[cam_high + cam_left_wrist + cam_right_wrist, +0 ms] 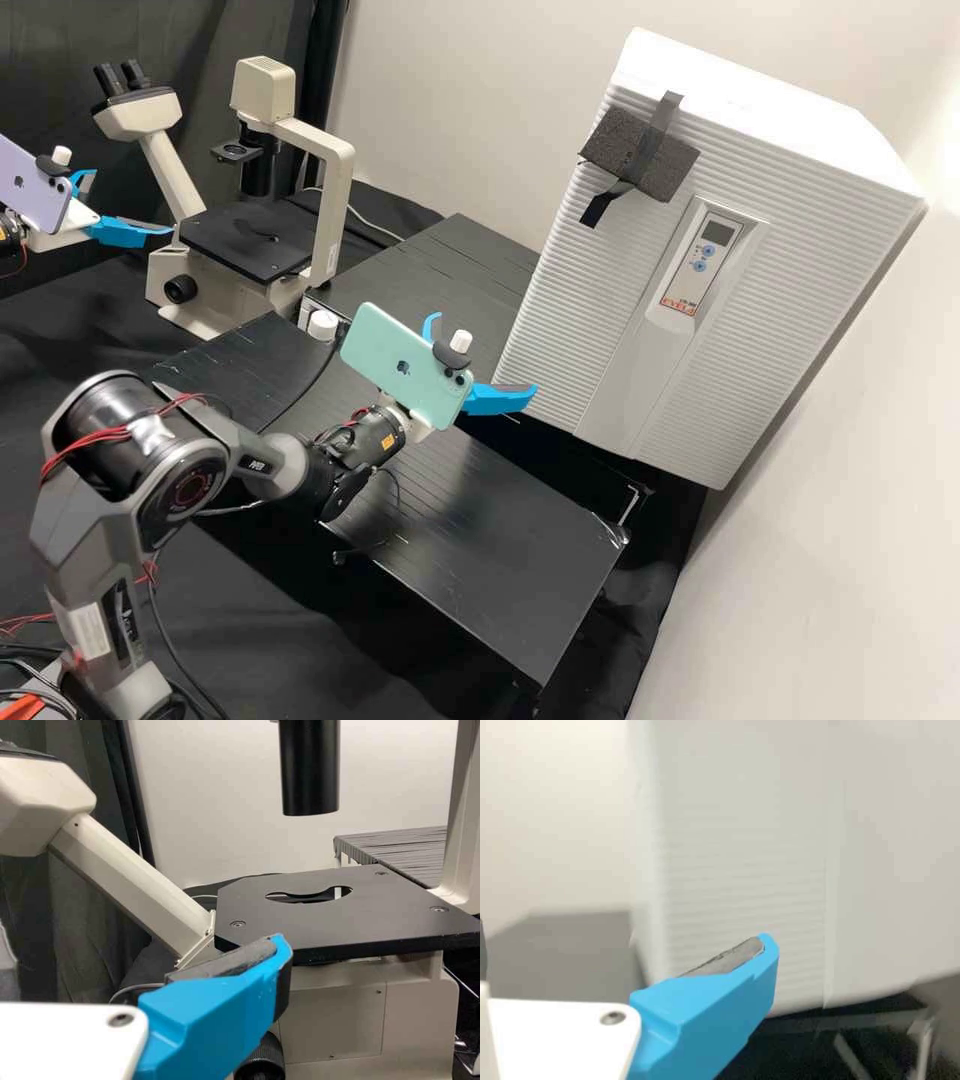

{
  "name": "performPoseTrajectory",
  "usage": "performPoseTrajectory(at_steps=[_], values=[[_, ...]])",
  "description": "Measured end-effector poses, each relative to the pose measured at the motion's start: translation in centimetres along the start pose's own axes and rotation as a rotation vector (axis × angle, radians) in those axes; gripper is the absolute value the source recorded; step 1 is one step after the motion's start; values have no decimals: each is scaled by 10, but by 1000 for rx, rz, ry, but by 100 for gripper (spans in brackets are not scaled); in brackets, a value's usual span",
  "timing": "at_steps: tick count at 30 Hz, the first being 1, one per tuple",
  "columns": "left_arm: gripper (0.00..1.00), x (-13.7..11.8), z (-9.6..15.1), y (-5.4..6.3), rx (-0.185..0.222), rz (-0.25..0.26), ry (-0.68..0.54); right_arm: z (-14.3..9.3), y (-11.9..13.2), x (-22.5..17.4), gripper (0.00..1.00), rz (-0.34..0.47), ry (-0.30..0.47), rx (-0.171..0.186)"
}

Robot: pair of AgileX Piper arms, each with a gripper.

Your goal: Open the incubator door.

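The white ribbed incubator [560, 300] stands at the right in the high view, its front door shut, with a smooth vertical strip [625, 385] below the control panel. My right gripper [485, 352] is open in front of its lower left part, apart from it. In the right wrist view the gripper [622, 949] has one blue finger before the blurred ribbed front [742, 892]. At the high view's left edge, my left gripper [133, 202] is open beside the microscope; in the left wrist view, the gripper [142, 956] has a finger near the microscope stage.
A microscope [330, 200] with a black stage [360, 915] stands at the back left. Black foam [640, 155] is taped to the incubator's upper front. A black bench [490, 540] extends below the right gripper, and a white wall lies beyond the incubator.
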Motion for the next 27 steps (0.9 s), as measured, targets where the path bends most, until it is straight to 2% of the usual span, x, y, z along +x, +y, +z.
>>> performPoseTrajectory(at_steps=[3,7,12,18,27], values=[[100,0,0,0,0,0,0,-12,17,6,100,57,41,5],[100,0,0,0,0,0,0,-27,32,19,100,94,77,5],[100,0,0,0,0,0,0,-40,46,33,100,105,65,9],[100,0,0,0,0,0,0,-40,59,44,100,140,41,13],[100,0,0,0,0,0,0,-48,67,50,100,148,46,7]])
